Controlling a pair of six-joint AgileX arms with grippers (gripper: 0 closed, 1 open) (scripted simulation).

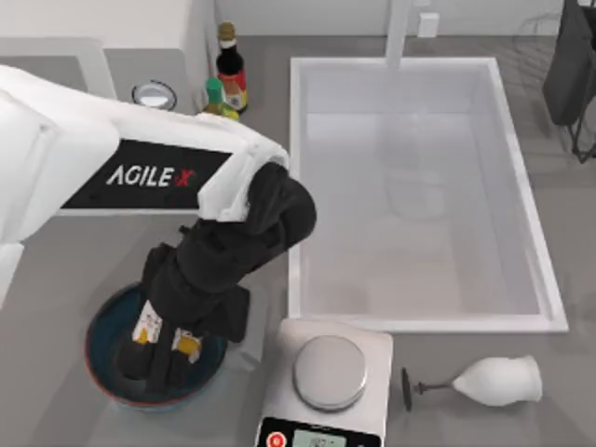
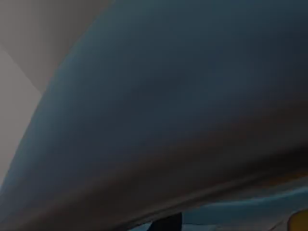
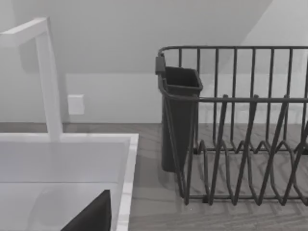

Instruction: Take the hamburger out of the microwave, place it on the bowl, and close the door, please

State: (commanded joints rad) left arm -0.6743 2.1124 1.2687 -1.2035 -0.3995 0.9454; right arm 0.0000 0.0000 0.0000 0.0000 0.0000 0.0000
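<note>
Blue and shallow, the round bowl with the reddish-brown rim (image 1: 101, 328) sits at the desk's (image 1: 56, 270) near left, and our left tool (image 1: 156, 363) reaches down into it. White paper with yellow-orange patches, probably the hamburger's wrapper (image 1: 149, 328), shows against the dark fingers (image 1: 184, 358), so we judge the tool clenched on the hamburger, though the arm covers most of it. Letting go while it is tilted could roll the bundle over the rim. The white microwave (image 1: 56, 56) with its silver dial stands behind; its door we cannot make out. Our right arm is parked near the wire dish rack (image 3: 240, 130).
</note>
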